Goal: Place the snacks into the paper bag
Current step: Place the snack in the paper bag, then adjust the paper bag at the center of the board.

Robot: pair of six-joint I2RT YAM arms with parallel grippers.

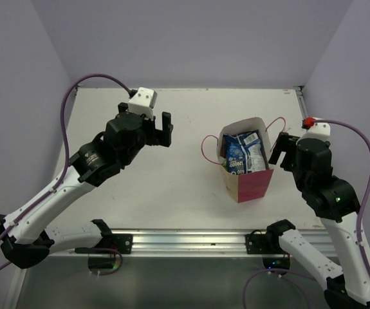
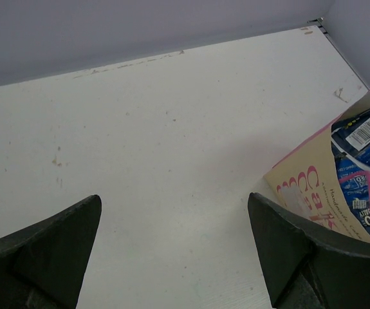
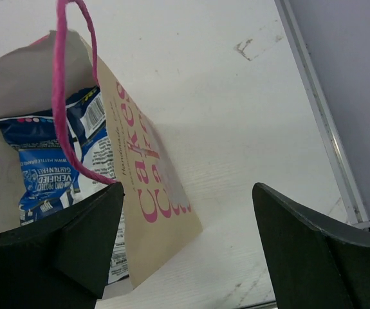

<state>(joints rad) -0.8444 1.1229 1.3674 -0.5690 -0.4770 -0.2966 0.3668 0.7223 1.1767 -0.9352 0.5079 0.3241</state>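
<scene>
The paper bag (image 1: 254,181) stands upright and open, right of the table's middle, cream with a magenta-pink side panel. Dark blue snack packets (image 1: 244,153) fill its mouth; no packets lie on the table. My left gripper (image 1: 159,136) is open and empty, well left of the bag and above the table; its wrist view shows the bag (image 2: 313,193) and the blue packets (image 2: 365,161) at the right edge. My right gripper (image 1: 280,150) is open and empty, just right of the bag. Its wrist view shows the bag's printed front (image 3: 146,167) and a blue packet (image 3: 46,177).
A pink cord handle (image 3: 62,96) arches over the bag's mouth, close to my right gripper's left finger (image 3: 75,238). The other handle (image 1: 209,151) hangs out on the bag's left. An aluminium rail (image 1: 191,241) runs along the near edge. Lilac walls close the table's back and sides.
</scene>
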